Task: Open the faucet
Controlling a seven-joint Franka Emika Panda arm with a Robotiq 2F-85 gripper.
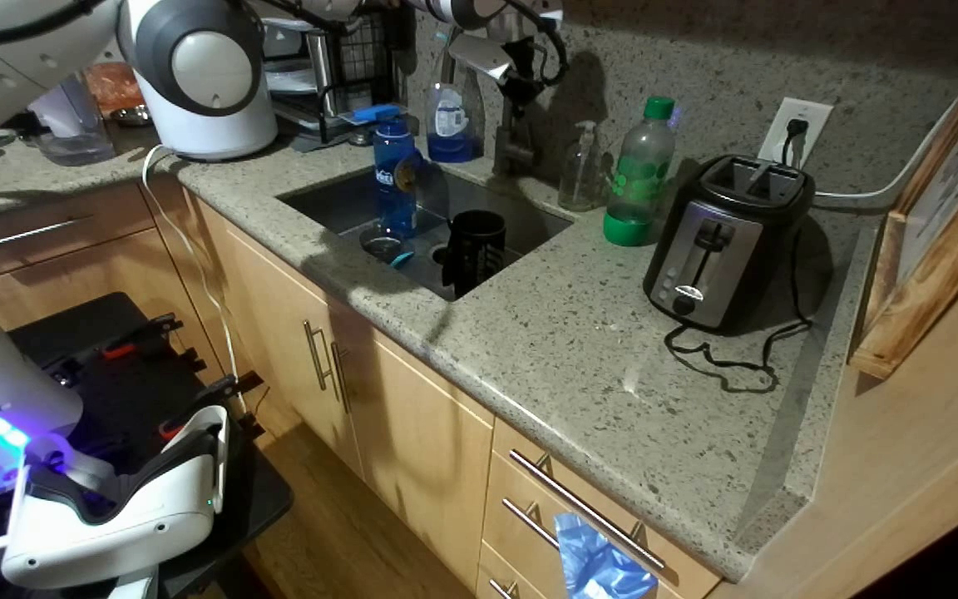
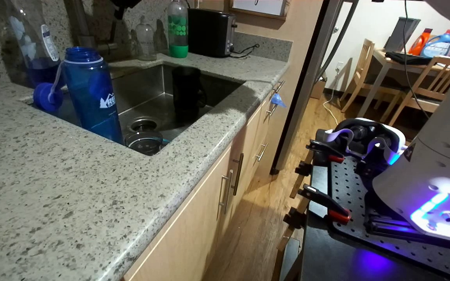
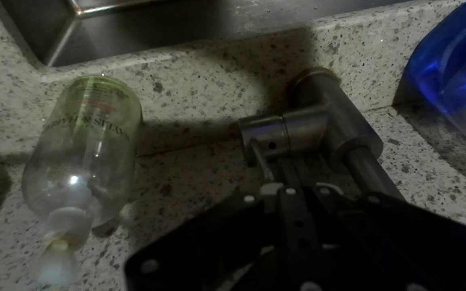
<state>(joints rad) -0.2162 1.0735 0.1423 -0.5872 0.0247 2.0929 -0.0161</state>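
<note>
- While your gripper (image 3: 301,190) sits at the bottom of the wrist view, its fingertips (image 3: 272,189) lie right by the free end of a thin lever (image 3: 262,159); from these views you cannot tell whether they are clenched on it or standing apart.
- You have the faucet (image 3: 340,113) behind the sink (image 2: 143,88), on the strip of counter (image 1: 562,358) next to the speckled wall (image 1: 720,58); the lever slants from its side toward the gripper.
- On either side of the faucet, near but apart, you see a clear pump bottle (image 3: 83,153) and a soap bottle (image 1: 452,148) with blue liquid.
- Past the pump bottle stands a green-capped bottle (image 1: 637,187), and beside that a toaster (image 1: 716,266), both on the counter.
- Inside the sink you find a blue water bottle (image 1: 396,187), upright, its mouth uncovered and its lid (image 2: 48,96) hanging from a strap at the neck.
- Nearer the toaster, also in the sink, is a black mug (image 1: 479,241), upright and apart from the water bottle.
- By the foot of the water bottle you see a small round dish (image 2: 143,145).
</note>
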